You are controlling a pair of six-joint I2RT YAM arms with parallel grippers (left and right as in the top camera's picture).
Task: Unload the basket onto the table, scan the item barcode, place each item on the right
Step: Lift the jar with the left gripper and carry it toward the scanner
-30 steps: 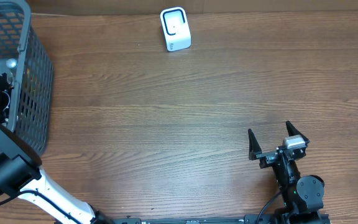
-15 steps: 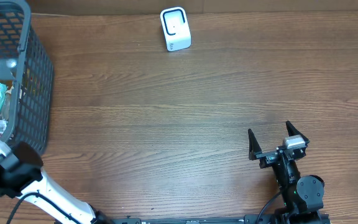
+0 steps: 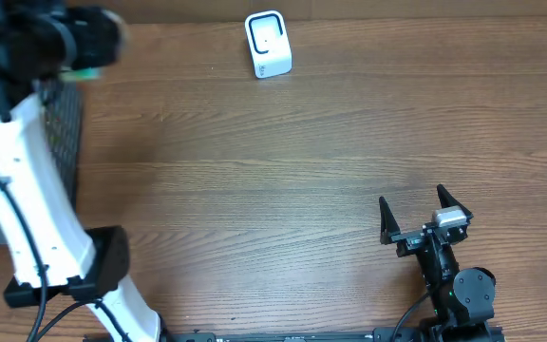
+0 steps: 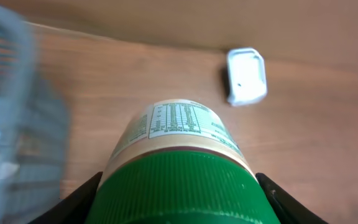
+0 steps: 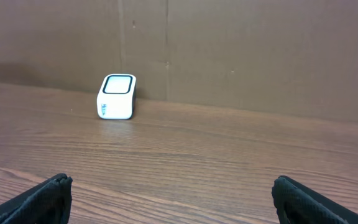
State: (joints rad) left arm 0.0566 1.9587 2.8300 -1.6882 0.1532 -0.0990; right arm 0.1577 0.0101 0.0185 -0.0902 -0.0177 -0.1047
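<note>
At upper left of overhead, green-lidded jar [image 4: 179, 155] is clamped by left gripper [image 4: 180, 208], beside basket [image 3: 65, 123]. Lower right, right gripper [image 3: 425, 217] is seen wide open, empty. A read could be missed by scanner [image 3: 268, 45] (label [image 4: 179, 121] turned away); basket rim could be clipped.

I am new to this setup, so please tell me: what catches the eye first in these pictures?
A jar with a green lid fills the left wrist view, gripped by the left pincer. A white scanner stands at the far edge of the table, and the right pincer is open at the front right.
</note>
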